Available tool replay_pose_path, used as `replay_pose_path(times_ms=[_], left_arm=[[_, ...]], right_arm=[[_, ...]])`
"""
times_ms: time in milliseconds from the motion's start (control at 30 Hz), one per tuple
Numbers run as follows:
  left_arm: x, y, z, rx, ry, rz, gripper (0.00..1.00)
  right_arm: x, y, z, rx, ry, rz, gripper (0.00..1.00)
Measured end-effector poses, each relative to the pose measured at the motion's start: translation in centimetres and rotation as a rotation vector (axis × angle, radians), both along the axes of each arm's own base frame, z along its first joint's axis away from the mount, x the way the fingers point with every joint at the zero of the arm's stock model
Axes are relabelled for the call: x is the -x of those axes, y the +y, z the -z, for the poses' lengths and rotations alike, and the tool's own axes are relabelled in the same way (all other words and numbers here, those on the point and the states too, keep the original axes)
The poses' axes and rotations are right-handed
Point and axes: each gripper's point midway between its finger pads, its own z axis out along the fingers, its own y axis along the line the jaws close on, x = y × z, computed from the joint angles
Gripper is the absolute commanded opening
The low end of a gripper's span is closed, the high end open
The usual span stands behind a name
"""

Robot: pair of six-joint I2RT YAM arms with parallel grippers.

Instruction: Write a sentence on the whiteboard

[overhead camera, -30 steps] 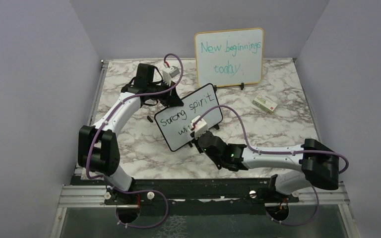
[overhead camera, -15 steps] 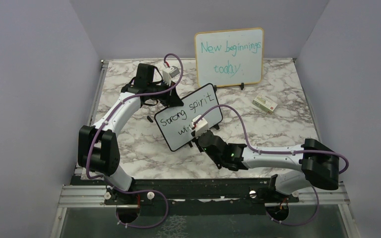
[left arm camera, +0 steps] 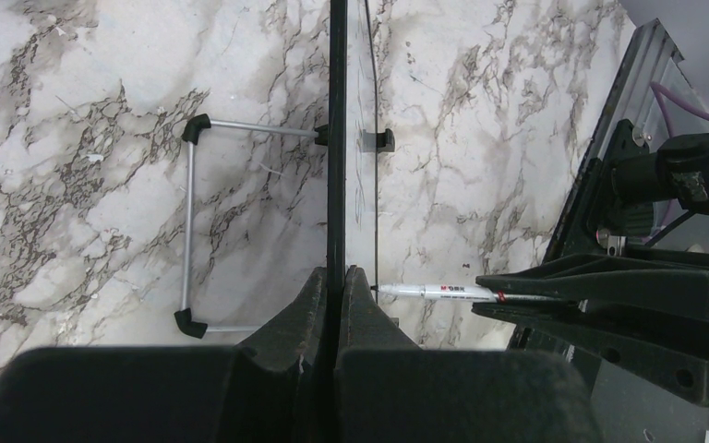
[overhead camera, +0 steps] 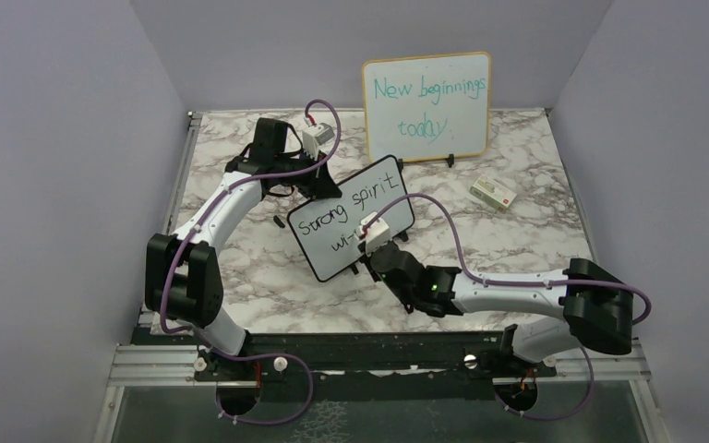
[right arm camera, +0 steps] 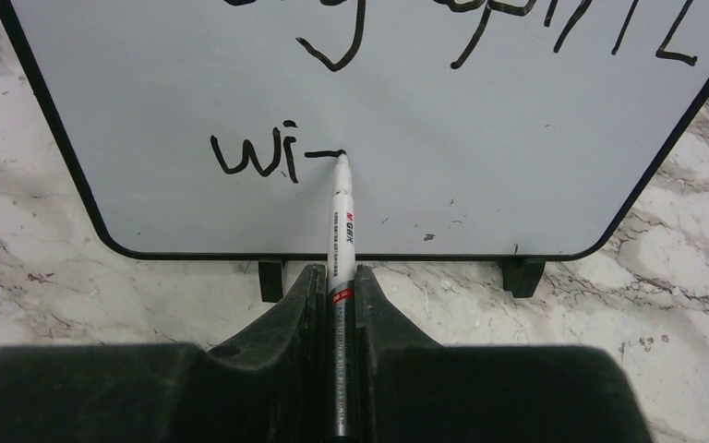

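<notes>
The black-framed whiteboard (overhead camera: 346, 217) stands on its small feet mid-table, reading "Strong spirit" with "wi-" below. My left gripper (left arm camera: 337, 277) is shut on the whiteboard's top edge (left arm camera: 336, 138), seen edge-on in the left wrist view. My right gripper (right arm camera: 338, 277) is shut on a white marker (right arm camera: 342, 221). Its tip touches the whiteboard (right arm camera: 480, 138) at the right end of a short dash after "wi". From the left wrist, the marker (left arm camera: 434, 292) reaches in from the right and meets the board's face.
A larger wood-framed board (overhead camera: 427, 106) with teal writing stands at the back. A small white and green box (overhead camera: 493, 192) lies to its right. The whiteboard's wire stand (left arm camera: 189, 231) rests on the marble table (overhead camera: 517, 240) behind it.
The right gripper has shifted slightly to the right along the board, and a short horizontal stroke now follows "wi". The left arm and the whiteboard have stayed put.
</notes>
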Motion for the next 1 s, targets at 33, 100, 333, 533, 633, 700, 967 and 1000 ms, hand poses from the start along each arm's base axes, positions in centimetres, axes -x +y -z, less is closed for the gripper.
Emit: replay_pose_path(times_ms=[33,100,333,533,633,700,967,1000], left_arm=[[0.0,0.0,0.0,0.0,0.0,0.0,0.0],[0.0,0.0,0.0,0.0,0.001,0.0,0.0],[0.0,0.0,0.0,0.0,0.001,0.0,0.0],[0.0,0.0,0.0,0.0,0.001,0.0,0.0],[0.0,0.0,0.0,0.0,0.001,0.0,0.0],[0.0,0.0,0.0,0.0,0.001,0.0,0.0],[0.0,0.0,0.0,0.0,0.001,0.0,0.0],[0.0,0.0,0.0,0.0,0.001,0.0,0.0]], right_arm=[[0.0,-0.1,-0.1,-0.002,-0.001,0.001,0.01],[0.0,-0.5,-0.2,-0.007,-0.004,0.003,0.0],[0.1,-0.4,-1.3,-0.038,-0.019,-0.019,0.0],[0.2,0.0,-1.3,-0.043,-0.018,-0.041,0.0],[0.3,0.1,-1.1,-0.04,-0.013,-0.048,0.01],[0.3,0.2,-0.9,-0.037,-0.011,-0.051,0.0],[0.3,0.6,-0.7,-0.037,-0.01,-0.064,0.0],[0.3,0.6,-0.7,-0.037,-0.01,-0.064,0.0]])
